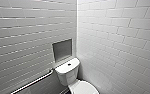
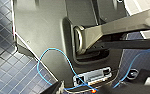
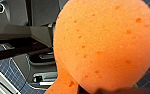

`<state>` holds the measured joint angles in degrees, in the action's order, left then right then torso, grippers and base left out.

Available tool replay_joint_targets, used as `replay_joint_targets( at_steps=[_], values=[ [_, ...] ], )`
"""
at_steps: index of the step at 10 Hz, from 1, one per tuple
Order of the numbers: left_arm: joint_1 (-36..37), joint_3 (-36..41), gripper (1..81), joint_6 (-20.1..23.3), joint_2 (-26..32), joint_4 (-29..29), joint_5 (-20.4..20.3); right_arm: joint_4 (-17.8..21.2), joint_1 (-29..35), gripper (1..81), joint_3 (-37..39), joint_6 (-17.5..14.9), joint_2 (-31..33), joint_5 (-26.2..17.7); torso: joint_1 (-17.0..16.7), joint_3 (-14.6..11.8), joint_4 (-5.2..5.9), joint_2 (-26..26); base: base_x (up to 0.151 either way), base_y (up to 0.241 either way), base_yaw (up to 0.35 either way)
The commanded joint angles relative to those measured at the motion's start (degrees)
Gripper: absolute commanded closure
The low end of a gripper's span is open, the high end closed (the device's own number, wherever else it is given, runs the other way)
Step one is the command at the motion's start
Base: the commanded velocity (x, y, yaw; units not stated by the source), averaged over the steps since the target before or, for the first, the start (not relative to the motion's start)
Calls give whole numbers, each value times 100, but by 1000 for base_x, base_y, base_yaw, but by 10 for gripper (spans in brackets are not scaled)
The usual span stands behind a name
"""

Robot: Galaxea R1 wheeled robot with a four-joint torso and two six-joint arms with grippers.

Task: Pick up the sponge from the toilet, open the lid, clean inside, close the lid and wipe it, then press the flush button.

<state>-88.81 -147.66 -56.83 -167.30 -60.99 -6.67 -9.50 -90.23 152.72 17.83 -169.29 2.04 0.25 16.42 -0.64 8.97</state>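
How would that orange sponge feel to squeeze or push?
The sponge looks pitted with open pores, so it probably squashes easily and weighs little. Its matt, rough face likely grips rather than slips. Being foam-like, it seems unlikely to break.

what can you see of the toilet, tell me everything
The toilet is white, glossy ceramic and stands in the corner of two tiled walls. Its boxy tank has a flat top with a small dark round button in the middle. In front, the oval lid lies shut, cut off by the picture's edge. Nothing rests on it. A grey wall panel sits behind the tank.
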Motion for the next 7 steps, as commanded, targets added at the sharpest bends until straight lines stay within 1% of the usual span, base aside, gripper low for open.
replay_joint_targets(
  at_steps=[1, 2, 3, 4, 5, 7],
  values=[
    [192, 45, 10, 14, 241, 61, -238, 80, 106, 811, -156, -43, 95, -432, 0, 0, 0, 0, 0, 0, 0],
    [192, 18, 10, -3, 267, 149, -238, -17, 71, 811, -622, -43, 349, -283, 0, 0, 0, 0, 0, 0, 0],
    [192, -17, 10, -3, 302, 325, -238, -17, 62, 811, -1228, -43, 727, -107, 0, 0, 0, 0, 0, 0, 0],
    [192, 9, 10, -12, 372, 324, -247, -25, 53, 811, -1810, -43, 1066, -45, 0, 0, 0, 0, 0, 0, 0],
    [192, 1, 10, -3, 381, 333, -247, -44, 62, 811, -2125, -43, 1220, -45, 0, 0, 0, 0, 0, 0, 0],
    [192, -17, 10, 6, 355, 350, -230, -26, 53, 811, -2161, -43, 1211, -45, 0, 0, 0, 0, 0, 0, 0]
  ],
)
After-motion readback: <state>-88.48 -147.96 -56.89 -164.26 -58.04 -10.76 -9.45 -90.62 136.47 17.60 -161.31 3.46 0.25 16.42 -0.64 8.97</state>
